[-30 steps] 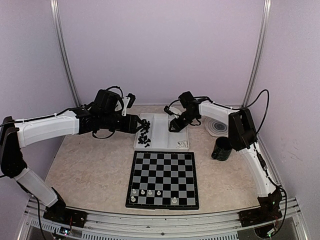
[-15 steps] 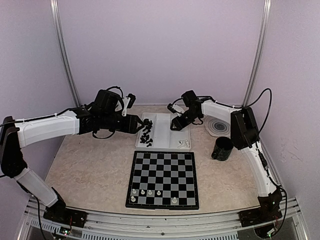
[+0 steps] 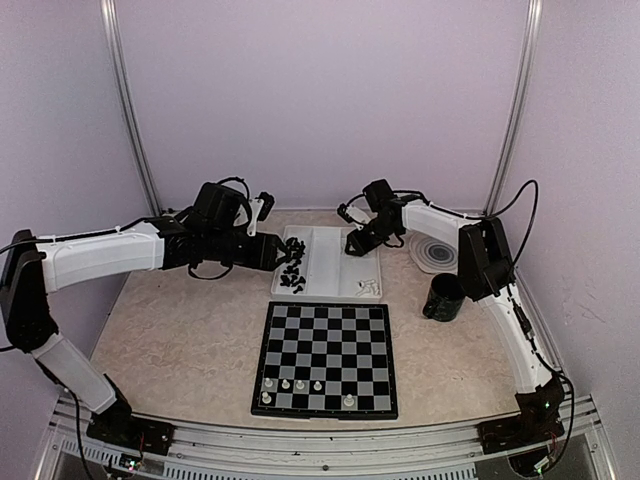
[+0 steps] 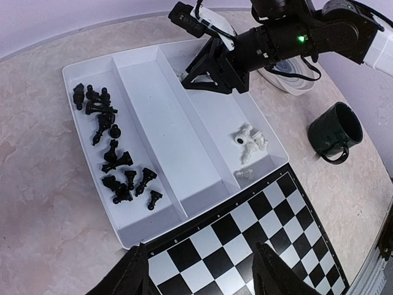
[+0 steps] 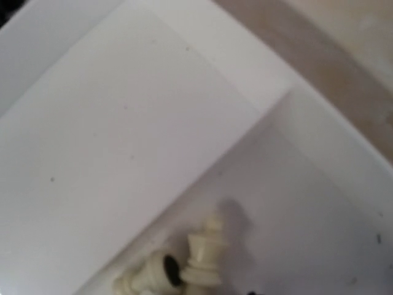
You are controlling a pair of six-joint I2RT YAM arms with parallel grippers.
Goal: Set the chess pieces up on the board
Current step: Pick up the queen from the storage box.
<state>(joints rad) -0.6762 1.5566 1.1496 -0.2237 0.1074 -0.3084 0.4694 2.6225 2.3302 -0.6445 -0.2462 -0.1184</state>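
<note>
White chess pieces (image 4: 250,142) seemingly lie apart from right gripper (image 4: 199,75); jaws unreadable.

Blurred and close, the white tray (image 5: 116,129) fills most of the frame, a raised wall (image 5: 239,67) running from top centre down toward the right, a few white chess pieces (image 5: 199,258) huddled at bottom centre, one showing its dark hollow base, and beige table (image 5: 350,31) at upper right.
</note>
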